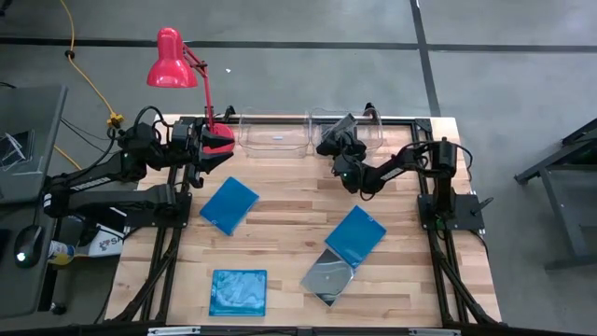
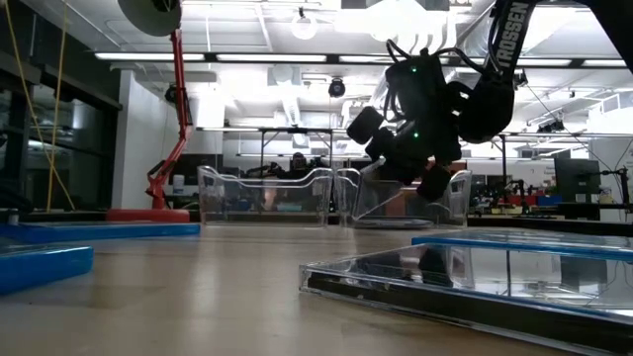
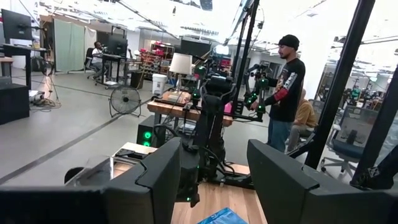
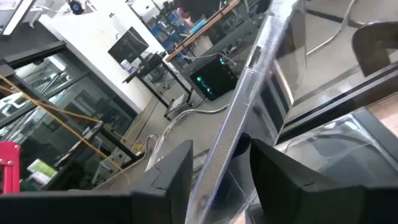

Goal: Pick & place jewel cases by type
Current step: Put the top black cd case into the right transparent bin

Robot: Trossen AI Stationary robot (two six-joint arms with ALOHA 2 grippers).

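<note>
My right gripper [image 1: 338, 140] [image 4: 221, 168] is at the far edge over the right clear bin [image 1: 359, 131] [image 2: 401, 198] and is part open around a smoky dark jewel case [image 1: 339, 125] [image 4: 239, 118]. My left gripper [image 1: 216, 147] [image 3: 214, 168] waits open near the far left, beside the red lamp's base, and holds nothing. Three blue jewel cases lie flat on the table: one left of centre [image 1: 229, 205], one right of centre [image 1: 355, 235], one near the front [image 1: 238, 292]. Another dark jewel case [image 1: 328, 275] [image 2: 465, 282] lies flat, its far corner tucked beside the right blue case. My right gripper has the dark jewel case loose between its two parted fingers. The wrist view shows the case edge-on, its ribbed edge [image 4: 230, 140] running out past the fingertips. It leans tilted in the right bin.
A second clear bin [image 1: 275, 135] [image 2: 262, 193] stands left of the right one along the far edge. The red desk lamp [image 1: 177, 61] rises at the far left corner. Bare wood lies mid-table between the cases. People show in the room beyond the table.
</note>
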